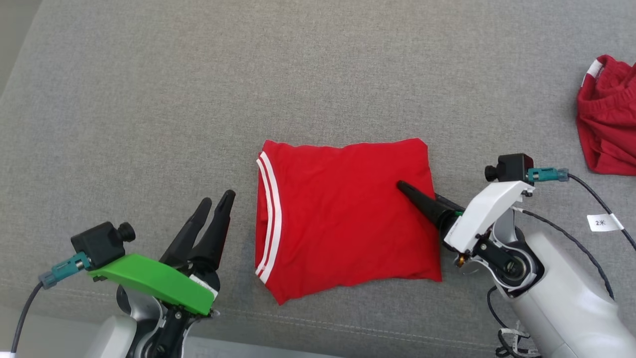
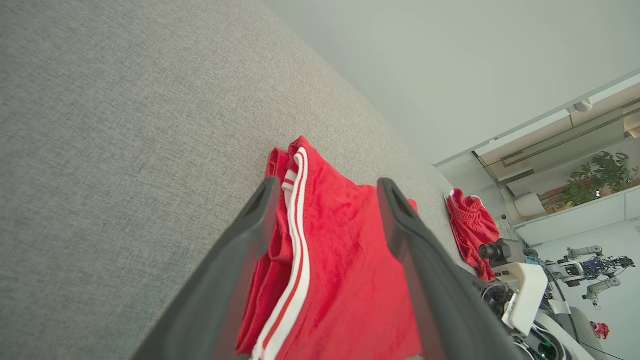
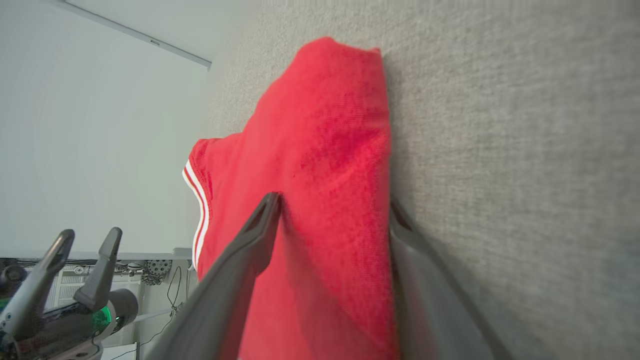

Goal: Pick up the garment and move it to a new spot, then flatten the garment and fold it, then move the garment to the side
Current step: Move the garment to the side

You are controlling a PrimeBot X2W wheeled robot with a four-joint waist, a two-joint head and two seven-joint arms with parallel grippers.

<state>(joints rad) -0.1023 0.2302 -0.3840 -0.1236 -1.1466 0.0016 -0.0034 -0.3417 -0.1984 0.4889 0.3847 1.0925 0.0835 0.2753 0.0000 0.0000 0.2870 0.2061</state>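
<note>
a: any writing you can read?

b: one bit. a small white tag on the cable by the right arm reads "2米". nothing else is legible.

a: nearest thing first, then.

b: the left gripper, low on the left under its green cover. its jaws are spread wide and hold nothing. the fingers point up and away over bare grey table, just beside the garment's striped edge and not touching it.

a: and the right one?

b: the right gripper comes in from the right, its white-shelled wrist angled toward the middle. its jaws are also spread wide, set astride the garment's right edge. in the right wrist view one finger lies on top of the red cloth, and the other runs along the table at the edge, with its tip partly hidden by the fabric. it is not pinching the cloth.

a: where's the garment?

b: the red garment lies folded into a rough rectangle in the middle of the table, between the two grippers. white stripes run down its left edge.

a: anything beyond it?

b: a second red piece of clothing, crumpled, sits at the far right of the table, well apart from the folded one.
</note>
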